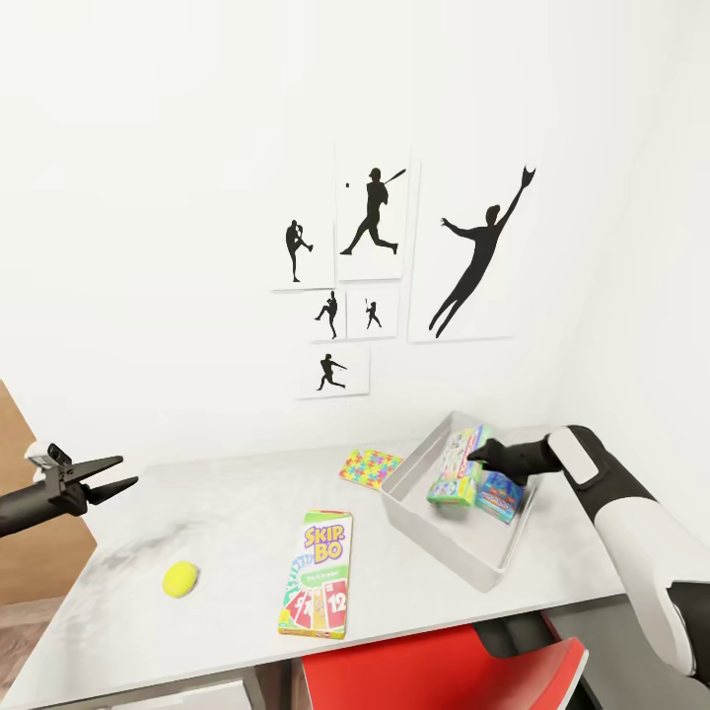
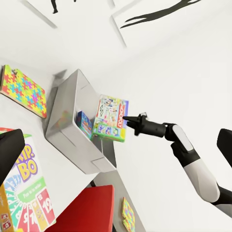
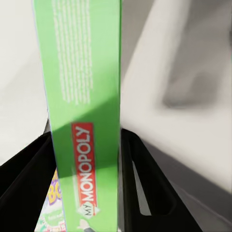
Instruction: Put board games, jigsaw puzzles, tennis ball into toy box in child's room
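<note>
Head view. The toy box (image 1: 434, 537), a light grey bin with sloping sides, sits on the pale table (image 1: 227, 523) at about 4 o'clock from the picture centre. One board game rests inside it and another is held above it. The held one, the Monopoly box (image 1: 456, 471), is tilted and pinched across its thickness by the black fingers of the right gripper (image 1: 483, 456), which reaches in over the bin's right-hand rim. The game box (image 1: 498, 496) inside the bin leans lower down, toward 3 o'clock; whether the two touch cannot be told.

Right wrist view. The green edge of the Monopoly box (image 3: 84, 121) lies between the two fingers (image 3: 145, 188), which are closed against its faces; the bin wall (image 3: 193, 72) appears blurred behind.

Left wrist view. The bin (image 2: 72, 140) holds only the smaller box, and the right gripper (image 2: 128, 120) holds the larger one (image 2: 111, 118) above it.

Outside the bin: the SKIP BO box (image 1: 318, 574) lies flat at 6 o'clock from centre, well apart from the tennis ball (image 1: 180, 579) at 7 o'clock. One jigsaw puzzle (image 1: 371, 467) lies flat just beside the bin's far left corner. The left gripper (image 1: 116, 473) hovers at 9 o'clock with its fingers parted, holding nothing. A red chair (image 1: 434, 675) stands below the table edge.
</note>
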### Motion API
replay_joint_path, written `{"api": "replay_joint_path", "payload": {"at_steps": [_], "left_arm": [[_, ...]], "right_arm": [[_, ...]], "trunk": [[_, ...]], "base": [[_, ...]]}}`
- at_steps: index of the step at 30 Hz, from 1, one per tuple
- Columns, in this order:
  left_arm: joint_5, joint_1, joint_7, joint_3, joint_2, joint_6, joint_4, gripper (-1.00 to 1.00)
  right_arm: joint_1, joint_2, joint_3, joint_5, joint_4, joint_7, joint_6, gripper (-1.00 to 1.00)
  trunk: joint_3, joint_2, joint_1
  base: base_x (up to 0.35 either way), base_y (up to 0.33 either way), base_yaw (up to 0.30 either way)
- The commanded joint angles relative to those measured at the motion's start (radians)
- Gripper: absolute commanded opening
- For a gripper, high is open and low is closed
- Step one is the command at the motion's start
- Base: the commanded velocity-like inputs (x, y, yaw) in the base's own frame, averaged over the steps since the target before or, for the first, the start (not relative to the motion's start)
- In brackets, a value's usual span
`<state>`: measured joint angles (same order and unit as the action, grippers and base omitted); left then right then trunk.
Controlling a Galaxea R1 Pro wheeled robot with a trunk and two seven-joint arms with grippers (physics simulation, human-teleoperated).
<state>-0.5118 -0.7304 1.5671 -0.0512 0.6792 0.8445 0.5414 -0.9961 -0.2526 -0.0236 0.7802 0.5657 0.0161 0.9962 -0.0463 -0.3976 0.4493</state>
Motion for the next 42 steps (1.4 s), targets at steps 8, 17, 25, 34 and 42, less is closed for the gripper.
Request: {"api": "replay_joint_path", "payload": {"at_steps": [8,17,25,34,42], "left_arm": [[-0.001,0.0,0.004,0.001,0.0,0.01,0.0,1.0],[0.0,0.0,0.004,0.001,0.002,0.01,0.0,1.0],[0.0,0.0,0.004,0.001,0.002,0.01,0.0,1.0],[0.0,0.0,0.004,0.0,0.003,0.01,0.0,1.0],[-0.001,0.0,0.004,0.001,0.002,0.01,0.0,1.0]], "right_arm": [[0.001,-0.009,-0.002,-0.001,-0.005,0.046,-0.034,-1.0],[0.001,-0.009,-0.002,0.0,-0.08,0.056,-0.09,-1.0],[0.001,-0.007,0.0,0.001,-0.095,0.094,-0.103,-1.0],[0.001,-0.001,0.0,0.002,-0.166,0.099,-0.146,-1.0],[0.001,0.004,0.001,0.003,-0.171,0.099,-0.148,-1.0]], "trunk": [[-0.002,-0.002,0.001],[-0.002,-0.002,0.001],[-0.002,-0.002,0.001],[-0.002,-0.002,0.001],[-0.002,-0.002,0.001]], "base": [[0.0,0.0,0.0],[0.0,0.0,0.0],[0.0,0.0,0.0],[0.0,0.0,0.0],[0.0,0.0,0.0]]}}
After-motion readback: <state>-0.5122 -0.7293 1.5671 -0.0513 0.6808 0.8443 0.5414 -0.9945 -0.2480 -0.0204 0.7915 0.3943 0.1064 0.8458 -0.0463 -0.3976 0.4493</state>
